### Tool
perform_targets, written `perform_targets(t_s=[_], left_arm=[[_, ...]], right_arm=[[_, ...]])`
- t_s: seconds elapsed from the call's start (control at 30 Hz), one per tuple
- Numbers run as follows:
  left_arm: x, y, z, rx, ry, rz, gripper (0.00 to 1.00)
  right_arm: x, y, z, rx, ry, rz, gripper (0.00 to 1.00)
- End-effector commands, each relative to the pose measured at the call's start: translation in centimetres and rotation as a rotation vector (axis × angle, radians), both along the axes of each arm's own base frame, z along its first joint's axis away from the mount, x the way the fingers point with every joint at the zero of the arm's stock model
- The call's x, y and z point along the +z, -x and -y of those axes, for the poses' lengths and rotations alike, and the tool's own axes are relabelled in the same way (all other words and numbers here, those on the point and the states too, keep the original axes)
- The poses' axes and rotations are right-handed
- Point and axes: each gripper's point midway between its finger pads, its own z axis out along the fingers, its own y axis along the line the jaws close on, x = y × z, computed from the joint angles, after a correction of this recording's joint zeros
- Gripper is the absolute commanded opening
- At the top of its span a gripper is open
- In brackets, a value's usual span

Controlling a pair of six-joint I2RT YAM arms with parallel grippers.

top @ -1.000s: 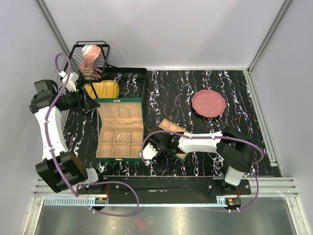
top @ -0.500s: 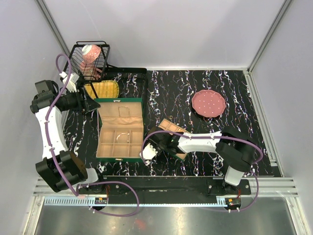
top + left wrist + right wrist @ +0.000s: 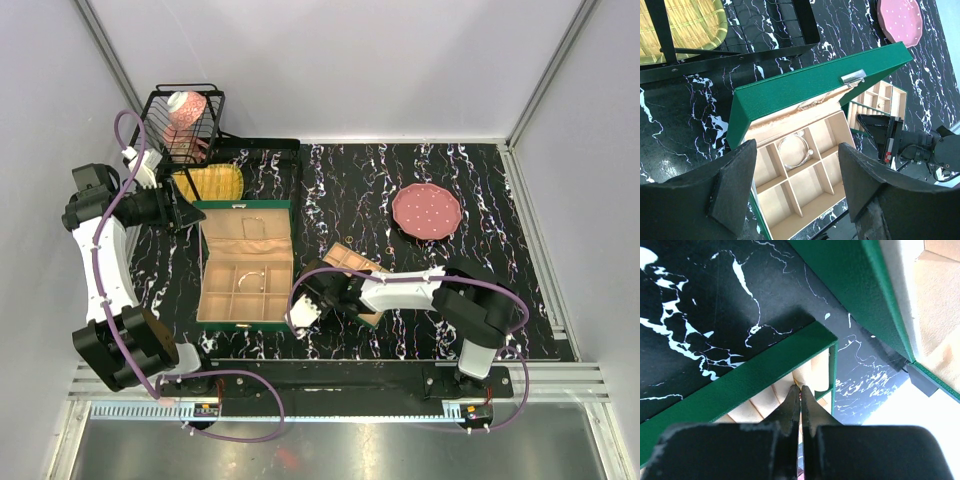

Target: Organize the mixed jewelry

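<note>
The green box (image 3: 206,300) lies open, its beige compartments showing. A silver wire hoop (image 3: 255,275) of the mixed jewelry rests in a middle compartment, also plain in the left wrist view (image 3: 796,149). My left gripper (image 3: 185,213) hovers open by the lid's back left corner, with nothing between its fingers (image 3: 737,185). My right gripper (image 3: 325,283) is shut, its tips (image 3: 801,389) low over a small green tray (image 3: 740,380) with beige rolls. A tiny gold glint shows at the tips; I cannot tell if a piece is held.
The pink white-dotted plate (image 3: 427,211) sits at the back right. A black wire basket (image 3: 185,125) with a pink cup, a black rack (image 3: 262,152) and a yellow woven dish (image 3: 210,183) stand behind the box. The small tray (image 3: 352,260) lies right of the box.
My right arm has lowered slightly over the small tray. The left arm has barely moved.
</note>
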Motion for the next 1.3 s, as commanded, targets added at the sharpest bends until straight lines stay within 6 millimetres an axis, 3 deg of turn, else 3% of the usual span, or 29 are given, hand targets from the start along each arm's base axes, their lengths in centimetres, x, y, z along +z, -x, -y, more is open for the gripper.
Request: perform_targets(t_s=[0.0, 0.53, 0.77, 1.03, 1.27], left_arm=[[0.5, -0.3, 0.1, -0.023, 0.015, 0.043, 0.69], [0.3, -0.2, 0.0, -0.023, 0.017, 0.043, 0.69], [0.3, -0.1, 0.0, -0.022, 0.018, 0.043, 0.69], [0.5, -0.1, 0.1, -0.025, 0.024, 0.051, 0.69], [0.8, 0.1, 0.4, -0.026, 0.042, 0.054, 0.69]], right_arm=[[-1.2, 0.2, 0.0, 0.024, 0.005, -0.044, 0.0], [-2.5, 0.5, 0.5, 0.013, 0.018, -0.072, 0.0], [-1.0, 0.0, 0.8, -0.006, 0.011, -0.041, 0.02], [-0.5, 0.1, 2.0, -0.031, 0.023, -0.032, 0.18], [1.5, -0.1, 1.5, -0.049, -0.014, -0.022, 0.22]])
